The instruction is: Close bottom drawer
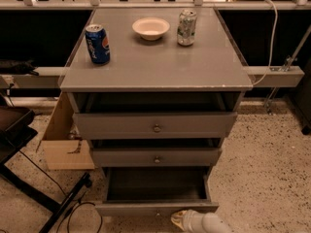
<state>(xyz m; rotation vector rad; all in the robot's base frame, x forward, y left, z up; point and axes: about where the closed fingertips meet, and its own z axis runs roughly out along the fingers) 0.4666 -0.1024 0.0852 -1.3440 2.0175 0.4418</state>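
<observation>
The bottom drawer (155,208) of the grey cabinet (155,76) is pulled far out, its plain grey box open and its slim front panel near the lower edge of the view. Its knob barely shows at the panel's centre. My gripper (179,219) comes in from the bottom edge on a white arm, its tip right at the front panel, just right of centre. The top drawer (155,125) and middle drawer (155,157) above stand out a little.
On the cabinet top stand a blue Pepsi can (97,43), a white bowl (151,28) and a silver-green can (186,27). A cardboard box (65,140) sits on the floor to the left. A dark chair base and cables (53,198) lie at lower left.
</observation>
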